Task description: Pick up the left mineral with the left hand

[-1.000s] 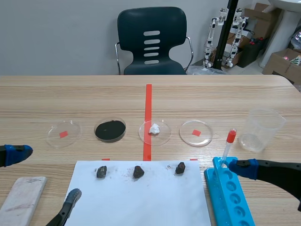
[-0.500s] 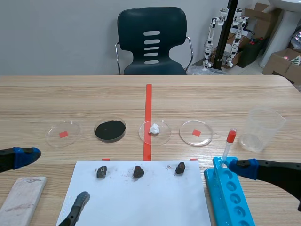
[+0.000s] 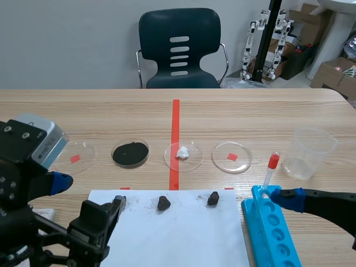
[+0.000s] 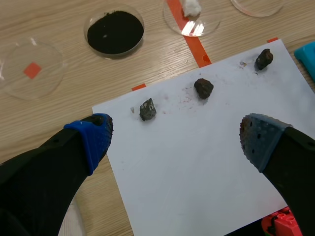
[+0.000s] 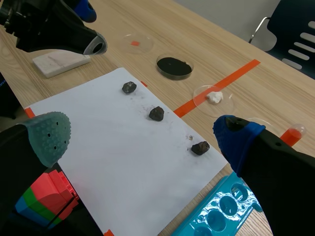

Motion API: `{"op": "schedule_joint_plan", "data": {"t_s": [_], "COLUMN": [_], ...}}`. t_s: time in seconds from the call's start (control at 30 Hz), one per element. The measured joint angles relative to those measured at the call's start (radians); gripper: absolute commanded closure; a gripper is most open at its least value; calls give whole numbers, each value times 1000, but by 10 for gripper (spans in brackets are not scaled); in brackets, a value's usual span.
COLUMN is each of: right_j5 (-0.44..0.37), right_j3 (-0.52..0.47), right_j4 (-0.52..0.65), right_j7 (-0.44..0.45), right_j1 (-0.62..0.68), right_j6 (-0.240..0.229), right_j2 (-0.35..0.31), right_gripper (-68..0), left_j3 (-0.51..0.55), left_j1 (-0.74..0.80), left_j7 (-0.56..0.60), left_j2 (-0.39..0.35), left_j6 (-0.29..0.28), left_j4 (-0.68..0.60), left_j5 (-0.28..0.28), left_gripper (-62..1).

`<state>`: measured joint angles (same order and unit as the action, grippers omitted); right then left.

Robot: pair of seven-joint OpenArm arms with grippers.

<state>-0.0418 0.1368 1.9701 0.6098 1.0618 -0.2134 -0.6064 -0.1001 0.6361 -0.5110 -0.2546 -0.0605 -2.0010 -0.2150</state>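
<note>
Left tool (image 4: 177,136) has moved in, left mineral (image 4: 147,109) just ahead.

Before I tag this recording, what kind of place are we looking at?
Probably a robotics lab staged for mineral testing: a petri dish of black powder and mineral samples on the table, small humanoid robots on stands behind.

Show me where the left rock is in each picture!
Left wrist view: the left mineral lies on the white paper, ahead between the open fingers.
Right wrist view: the rock nearest the left arm.
Scene view: paper's far left corner, mostly hidden behind the left end effector.
Shared landmark: the black powder dish just beyond it.
</note>
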Motion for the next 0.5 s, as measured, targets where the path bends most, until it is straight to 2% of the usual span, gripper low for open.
{"op": "schedule_joint_plan", "data": {"t_s": [0.13, 0.27, 0.37, 0.5], "right_j5": [0, 0, 0, 0], "right_j3": [0, 0, 0, 0], "right_j4": [0, 0, 0, 0], "right_j7": [-1, -1, -1, -1], "right_j1": [0, 0, 0, 0], "right_j6": [0, 0, 0, 0], "right_j2": [0, 0, 0, 0], "right_gripper": [-606, -606, -606, -606], "left_j3": [-24, -76, -139, -196], "left_j1": [-79, -182, -270, -379], "left_j7": [-113, -237, -275, -301], "left_j2": [0, -4, -29, -31], "left_j6": [66, 197, 298, 353], "left_j4": [14, 103, 188, 270], "left_j5": [-23, -26, -44, -97], "left_gripper": [-542, -542, -542, -542]}}
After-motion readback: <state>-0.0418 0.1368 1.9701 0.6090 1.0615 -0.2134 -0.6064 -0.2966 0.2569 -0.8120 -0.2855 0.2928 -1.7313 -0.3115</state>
